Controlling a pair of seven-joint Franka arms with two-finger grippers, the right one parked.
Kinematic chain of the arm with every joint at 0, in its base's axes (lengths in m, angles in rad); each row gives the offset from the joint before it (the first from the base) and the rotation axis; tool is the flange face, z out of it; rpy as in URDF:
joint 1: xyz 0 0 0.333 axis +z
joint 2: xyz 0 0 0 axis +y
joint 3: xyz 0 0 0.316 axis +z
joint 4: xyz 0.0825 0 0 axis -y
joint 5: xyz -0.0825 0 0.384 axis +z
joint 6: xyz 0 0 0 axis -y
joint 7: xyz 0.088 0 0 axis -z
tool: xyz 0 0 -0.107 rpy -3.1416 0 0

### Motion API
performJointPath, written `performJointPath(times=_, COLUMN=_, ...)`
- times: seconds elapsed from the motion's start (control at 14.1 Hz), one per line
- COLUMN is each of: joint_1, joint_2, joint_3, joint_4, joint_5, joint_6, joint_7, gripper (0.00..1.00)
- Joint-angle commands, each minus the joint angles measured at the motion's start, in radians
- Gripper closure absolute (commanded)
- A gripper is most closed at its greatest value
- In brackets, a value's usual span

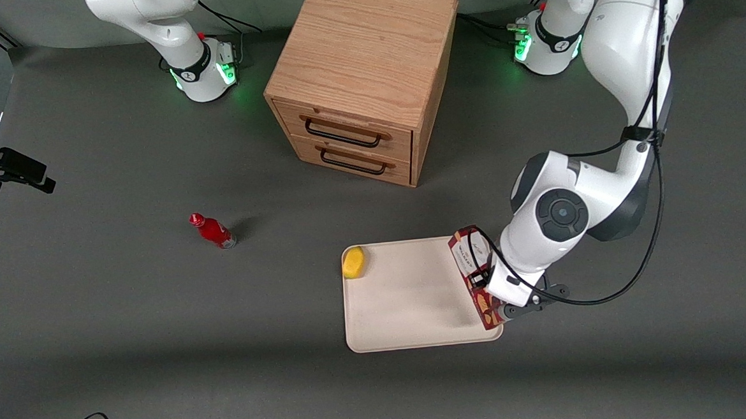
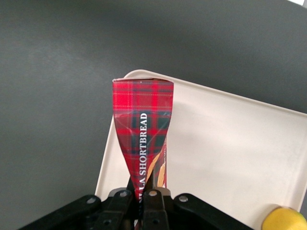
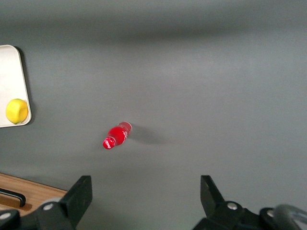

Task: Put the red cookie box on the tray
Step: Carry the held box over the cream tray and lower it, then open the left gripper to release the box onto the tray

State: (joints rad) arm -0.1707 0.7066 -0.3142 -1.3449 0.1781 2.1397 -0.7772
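The red cookie box (image 1: pixel 474 273) is a long dark-red tartan carton with a white label panel. It is held over the tray's edge toward the working arm's end of the table. My gripper (image 1: pixel 490 285) is shut on the box at its middle. In the left wrist view the box (image 2: pixel 144 129) sticks out from between the fingers (image 2: pixel 154 203), over the tray's rim. The tray (image 1: pixel 410 303) is flat and cream-white; it also shows in the left wrist view (image 2: pixel 225 153) and the right wrist view (image 3: pixel 9 76).
A yellow lemon (image 1: pixel 353 262) lies on the tray's corner nearest the cabinet. A small red bottle (image 1: pixel 212 230) lies on the table toward the parked arm's end. A wooden two-drawer cabinet (image 1: pixel 363 76) stands farther from the front camera.
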Motion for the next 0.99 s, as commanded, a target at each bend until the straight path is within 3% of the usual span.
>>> performJointPath(times=0.0, joint_1=-0.029, joint_2=0.04, joint_3=0.006, joint_4=0.024, joint_5=0.037, joint_6=0.022, joint_7=-0.008, gripper=0.98)
performJointPath(times=0.71, joint_1=-0.016, joint_2=0.036, joint_3=0.007, joint_4=-0.115, joint_5=0.035, joint_6=0.131, joint_7=0.007, gripper=0.97)
performJointPath(times=0.92, joint_1=-0.015, joint_2=0.04, joint_3=0.012, joint_4=-0.115, joint_5=0.035, joint_6=0.143, joint_7=0.007, gripper=0.89)
